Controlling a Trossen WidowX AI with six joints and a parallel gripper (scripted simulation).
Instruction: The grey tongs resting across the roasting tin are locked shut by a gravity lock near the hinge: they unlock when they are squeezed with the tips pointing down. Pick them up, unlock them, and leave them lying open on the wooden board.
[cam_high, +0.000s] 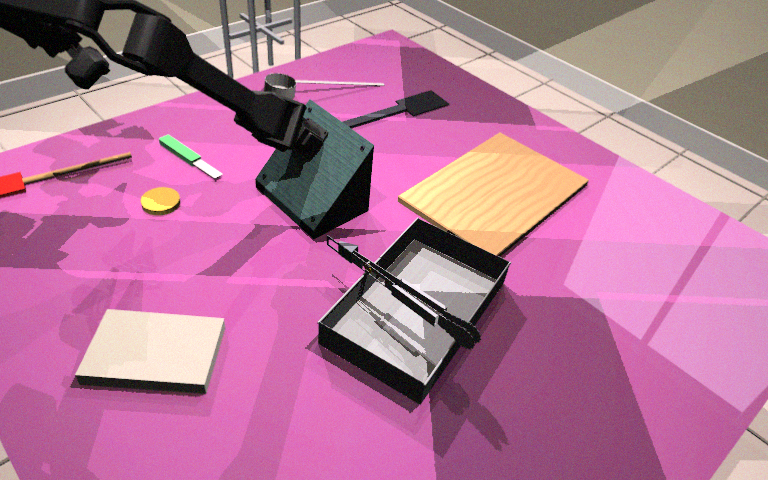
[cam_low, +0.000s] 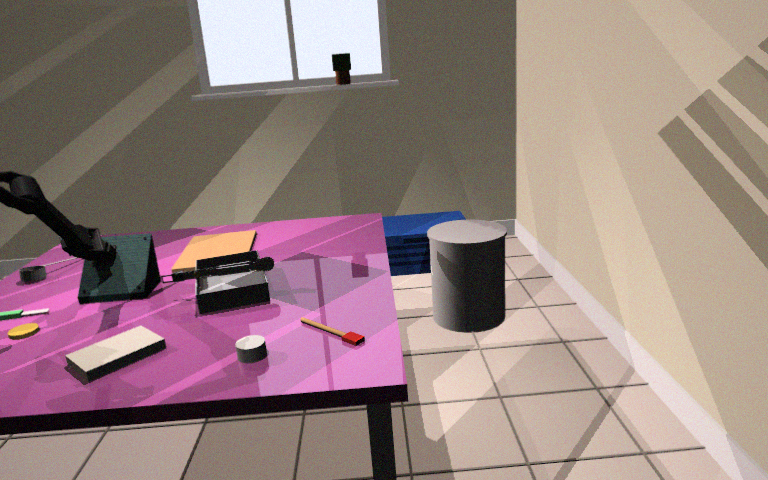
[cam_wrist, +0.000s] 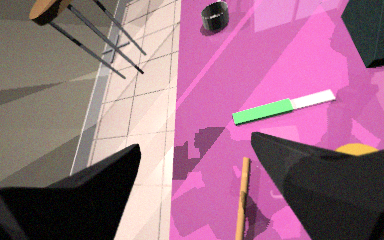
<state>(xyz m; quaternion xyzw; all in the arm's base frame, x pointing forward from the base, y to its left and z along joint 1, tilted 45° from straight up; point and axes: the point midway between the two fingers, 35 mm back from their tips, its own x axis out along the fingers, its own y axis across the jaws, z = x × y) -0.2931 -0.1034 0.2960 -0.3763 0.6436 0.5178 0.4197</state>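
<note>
The grey tongs (cam_high: 465, 332) (cam_low: 265, 263) lie across the roasting tin (cam_high: 368, 359) (cam_low: 235, 297), their two arms close together. Their pull ring and hinge end reach past the rim toward the arm's wedge base, and their scalloped tips reach past the opposite rim. The wooden board (cam_high: 498, 192) (cam_low: 218, 246) lies flat behind the tin. My gripper (cam_wrist: 196, 143) is open, with nothing between the fingers in the wrist view. It is well away from the tongs, facing the table edge near the green-handled knife. Its fingertips cannot be made out in the top view and are outside the exterior view.
The arm stands on a dark green wedge (cam_high: 334, 164) (cam_low: 121, 268) beside the tin. A cream block (cam_high: 152, 350) (cam_low: 116, 350), yellow disc (cam_high: 160, 199) (cam_low: 23, 331), green-handled knife (cam_high: 180, 148) (cam_wrist: 262, 111), black spatula (cam_high: 427, 103) and small pot (cam_high: 280, 84) (cam_wrist: 215, 19) lie around.
</note>
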